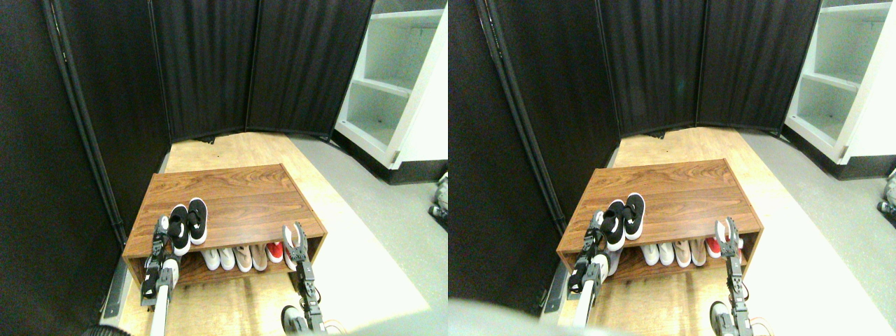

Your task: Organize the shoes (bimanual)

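So the two black shoes [188, 222] are sitting side by side on top of the wooden shoe rack [231, 192], over at its front left corner. Toes point away from the camera, heels near the front edge, white soles showing, and the pair is touching or as good as touching. The one on the left hangs a bit closer to the front edge than its partner.

The left pincer [162, 234] is right up against the left shoe, at its heel side, at the rack's front left corner. It's small and dark in the shot, so I honestly can't tell whether its jaws are released or clenched, or whether it actually has hold of the shoe.

The right pincer [294, 234] is easier to read: its two pale fingers stand apart in a V, so it's released and grasping nothing. It's raised in front of the rack's front right corner, well apart from the black pair.

Down in the rack's lower shelf there's a row of other footwear: white shoes [218, 258], then beige shoes [250, 257], then a red shoe [275, 250] at the right end, partly hidden behind the right pincer.

The rack stands on a light wood floor [231, 150], with black curtain panels [203, 66] behind and a white shelving unit [392, 77] off to the right.
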